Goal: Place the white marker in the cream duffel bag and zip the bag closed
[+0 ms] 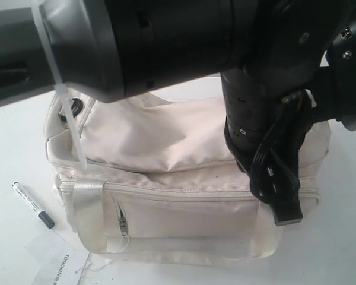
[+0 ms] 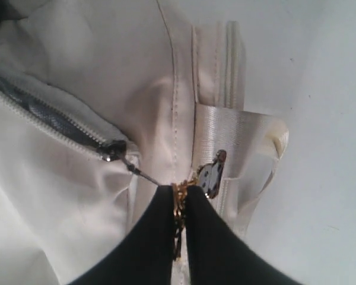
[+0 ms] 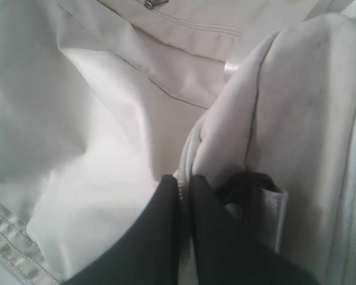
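**On the table beside the bag: marker not yet packed**

On the white table [image 1: 6, 160], the white marker [image 1: 32, 205] lies outside the cream duffel bag [image 1: 178, 136]. It sits just off the bag's front left corner, its dark cap end pointing toward the viewer. A printed paper sheet [image 1: 56, 267] lies near it, closer to the front edge.

The bag fills the middle of the table, with its front pocket [image 1: 184, 217] and a webbing handle [image 1: 89, 214] facing the exterior camera. Two dark arms cross above it. The left arm [image 1: 166, 35] blocks the rear of the bag, and the right arm [image 1: 252, 113], with a black cable [image 1: 279, 184] hanging from it, comes down over the bag's right end.

The left gripper [image 2: 179, 191] is clenched on a gold-coloured zipper pull [image 2: 178, 205], which joins the zipper slider [image 2: 114, 149] by a thin link. Beyond the slider the teeth stand parted, with grey showing in the gap. What lies inside the bag cannot be seen.

The right gripper [image 3: 184, 181] has its jaws pressed together at a fold of the bag's cloth. I cannot tell whether cloth is caught between them.
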Controlling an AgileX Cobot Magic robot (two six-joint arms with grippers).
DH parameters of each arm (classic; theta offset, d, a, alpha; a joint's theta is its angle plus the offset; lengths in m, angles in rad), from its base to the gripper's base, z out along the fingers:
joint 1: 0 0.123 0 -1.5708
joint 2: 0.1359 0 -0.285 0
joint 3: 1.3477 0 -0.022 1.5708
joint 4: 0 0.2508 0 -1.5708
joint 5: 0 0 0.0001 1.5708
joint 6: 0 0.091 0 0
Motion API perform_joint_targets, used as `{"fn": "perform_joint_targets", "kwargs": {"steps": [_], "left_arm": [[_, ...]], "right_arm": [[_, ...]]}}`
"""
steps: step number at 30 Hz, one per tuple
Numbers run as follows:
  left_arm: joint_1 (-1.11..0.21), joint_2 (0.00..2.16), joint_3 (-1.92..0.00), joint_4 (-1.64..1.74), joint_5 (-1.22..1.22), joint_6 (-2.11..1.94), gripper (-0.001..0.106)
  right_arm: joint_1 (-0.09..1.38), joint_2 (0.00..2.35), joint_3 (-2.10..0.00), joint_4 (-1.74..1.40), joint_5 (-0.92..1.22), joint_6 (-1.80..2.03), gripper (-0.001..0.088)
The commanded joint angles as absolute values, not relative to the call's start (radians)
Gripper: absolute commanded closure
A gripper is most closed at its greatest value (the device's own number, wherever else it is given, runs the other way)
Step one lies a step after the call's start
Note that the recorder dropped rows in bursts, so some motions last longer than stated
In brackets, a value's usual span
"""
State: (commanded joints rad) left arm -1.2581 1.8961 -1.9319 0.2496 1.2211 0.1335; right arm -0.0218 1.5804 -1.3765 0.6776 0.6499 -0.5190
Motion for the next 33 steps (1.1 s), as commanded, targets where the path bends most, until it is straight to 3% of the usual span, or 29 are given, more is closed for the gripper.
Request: {"fn": "perform_joint_targets", "kwargs": {"steps": [2,7,11,18,33], "left_arm": [[-1.258,1.896,-1.932,0.278,1.221,0.131,0.105],[-1.258,1.896,-1.932,0.323,1.221,0.131,0.105],[-1.258,1.896,-1.932,0.323,1.153,0.105,0.105],[-1.258,1.896,-1.932,0.390,1.152,0.100,0.105],[-1.258,1.896,-1.932,0.398,1.152,0.096,0.105]], "right_arm": [[-0.022,1.580,-1.377,0.678,0.675,-0.519,0.0817],[-0.022,1.580,-1.377,0.678,0.725,-0.519,0.0528],[-0.022,1.576,-1.377,0.667,0.770,-0.491,0.0385],[-0.022,1.490,-1.356,0.573,0.970,-0.426,0.0377],[-0.020,1.305,-1.092,0.682,1.031,-0.385,0.0387]]}}
